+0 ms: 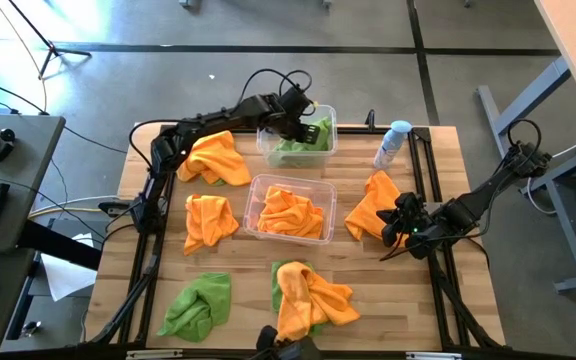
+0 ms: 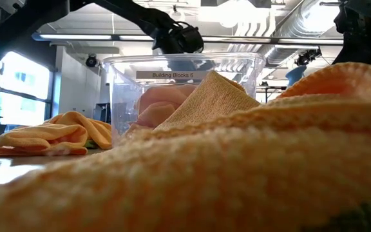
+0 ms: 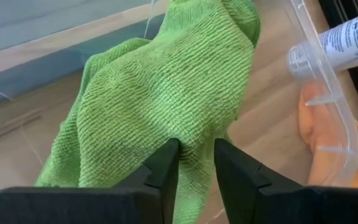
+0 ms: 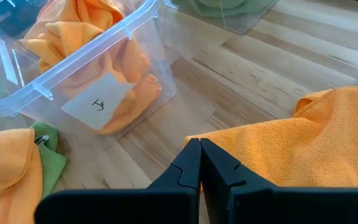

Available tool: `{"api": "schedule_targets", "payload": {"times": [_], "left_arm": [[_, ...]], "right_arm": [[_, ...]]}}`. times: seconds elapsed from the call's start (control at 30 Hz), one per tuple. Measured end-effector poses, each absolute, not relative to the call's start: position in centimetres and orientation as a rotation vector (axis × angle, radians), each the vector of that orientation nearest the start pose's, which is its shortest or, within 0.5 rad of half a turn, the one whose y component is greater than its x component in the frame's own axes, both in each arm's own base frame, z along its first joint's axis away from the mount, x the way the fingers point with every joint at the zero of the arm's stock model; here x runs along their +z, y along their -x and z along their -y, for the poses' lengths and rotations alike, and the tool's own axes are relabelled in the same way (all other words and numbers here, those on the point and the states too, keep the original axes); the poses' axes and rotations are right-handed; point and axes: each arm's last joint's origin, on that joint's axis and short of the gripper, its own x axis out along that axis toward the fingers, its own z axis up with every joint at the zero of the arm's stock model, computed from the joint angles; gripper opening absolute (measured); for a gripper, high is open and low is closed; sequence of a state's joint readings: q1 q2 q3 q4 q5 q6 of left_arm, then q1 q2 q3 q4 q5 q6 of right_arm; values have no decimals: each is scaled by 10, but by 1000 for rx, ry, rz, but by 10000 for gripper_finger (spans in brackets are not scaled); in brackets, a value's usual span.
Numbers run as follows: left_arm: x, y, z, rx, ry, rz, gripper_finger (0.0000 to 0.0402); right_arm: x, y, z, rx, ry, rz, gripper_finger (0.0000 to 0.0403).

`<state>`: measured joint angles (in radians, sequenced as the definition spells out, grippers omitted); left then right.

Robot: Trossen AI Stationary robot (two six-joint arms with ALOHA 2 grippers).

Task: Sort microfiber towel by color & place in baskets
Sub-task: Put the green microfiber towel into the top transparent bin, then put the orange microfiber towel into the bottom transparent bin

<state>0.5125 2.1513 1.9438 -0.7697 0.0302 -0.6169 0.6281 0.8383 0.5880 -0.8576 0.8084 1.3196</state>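
Left gripper (image 3: 196, 163) over green towel (image 3: 166, 93) — far basket (image 1: 324, 118)

Left arm stretched across the far side of the tabletop, left gripper (image 1: 313, 128) pointing down with jaws slightly apart, right arm reaching in from the right edge, right gripper (image 1: 396, 222) raised, jaws pressed together

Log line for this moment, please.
left gripper: open over lime green microfiber towel, far clear plastic basket | right gripper: shut beside orange towel
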Motion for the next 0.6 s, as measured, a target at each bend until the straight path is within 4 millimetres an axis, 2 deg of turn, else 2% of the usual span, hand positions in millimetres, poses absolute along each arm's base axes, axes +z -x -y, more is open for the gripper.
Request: {"api": "schedule_targets", "payload": {"times": [0.2,0.4,0.6], "left_arm": [[266,-404,-230,719,808,-778,105],[299,-391,-225,719,772,-712,106],[334,-383,-200,612,594,-695,106]], "right_arm": [[218,-121,-63,-619,-522,-578,0],[218,-121,-63,-610,-524,-591,0],[218,-121,-63,-605,-511,-595,0]]}}
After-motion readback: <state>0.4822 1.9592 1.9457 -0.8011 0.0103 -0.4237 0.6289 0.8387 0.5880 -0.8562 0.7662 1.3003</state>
